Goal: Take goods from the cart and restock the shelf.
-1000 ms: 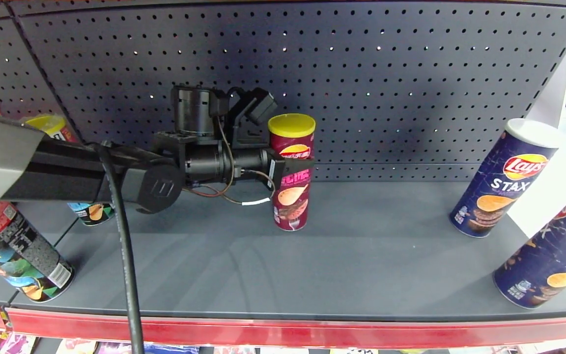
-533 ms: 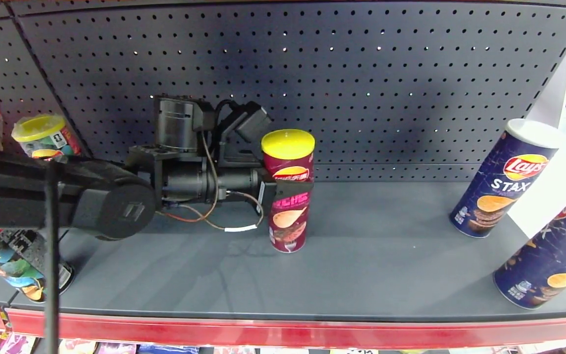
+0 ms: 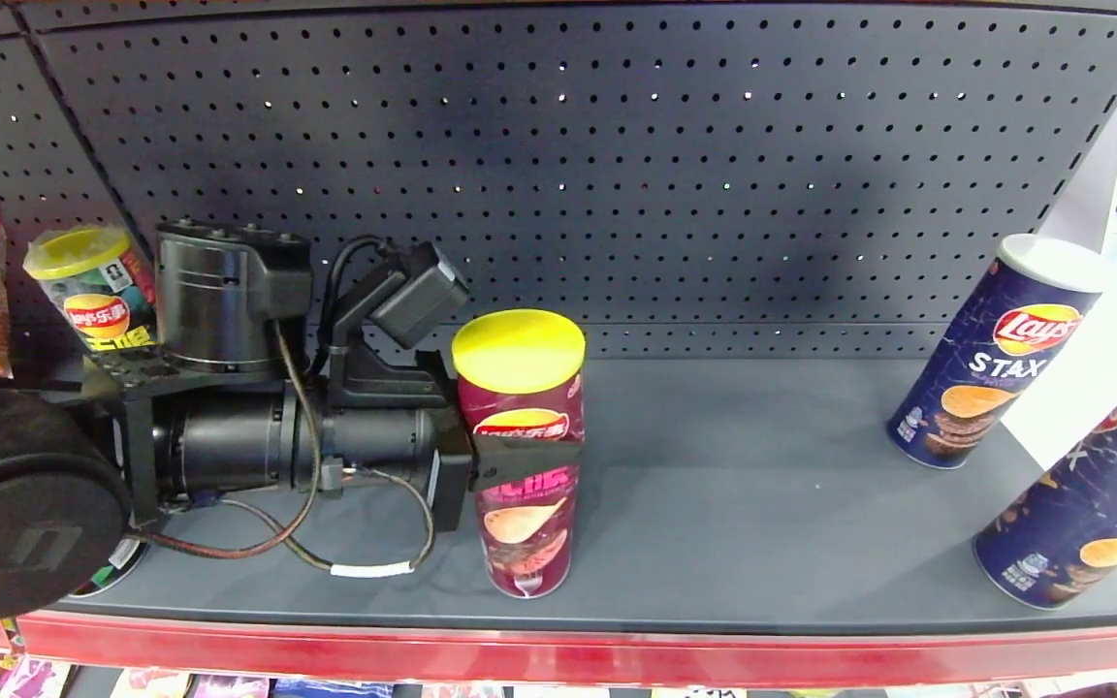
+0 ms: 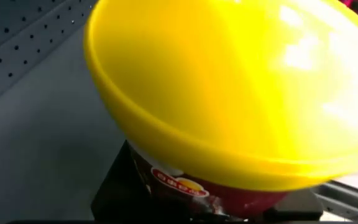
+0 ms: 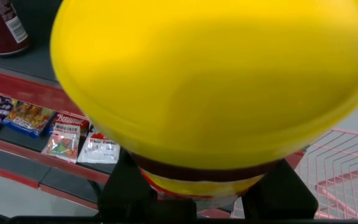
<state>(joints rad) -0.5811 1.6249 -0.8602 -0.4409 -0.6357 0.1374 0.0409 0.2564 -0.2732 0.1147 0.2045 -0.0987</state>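
In the head view my left gripper (image 3: 518, 463) is shut on a maroon chip can (image 3: 523, 533) with a yellow lid, gripping it around the middle. The can stands upright near the front of the grey shelf (image 3: 733, 514), left of centre. From the left wrist view, that can's yellow lid (image 4: 229, 81) sits close above the left gripper (image 4: 229, 208). My right gripper (image 5: 197, 202) is shut on a second yellow-lidded can (image 5: 216, 74), holding it by its red body off the shelf, with lower shelves and the cart below it.
Two dark blue chip cans (image 3: 1000, 349) (image 3: 1092, 504) lean at the shelf's right end. Several cans (image 3: 93, 286) stand at the left. A pegboard wall (image 3: 617, 145) backs the shelf; a red lip (image 3: 578, 654) edges its front. The pink wire cart (image 5: 347, 168) and snack packets (image 5: 61, 134) lie below.
My left arm has drawn back from the pegboard toward the shelf's front and a little left, carrying the maroon can with it. The blue cans have not moved.
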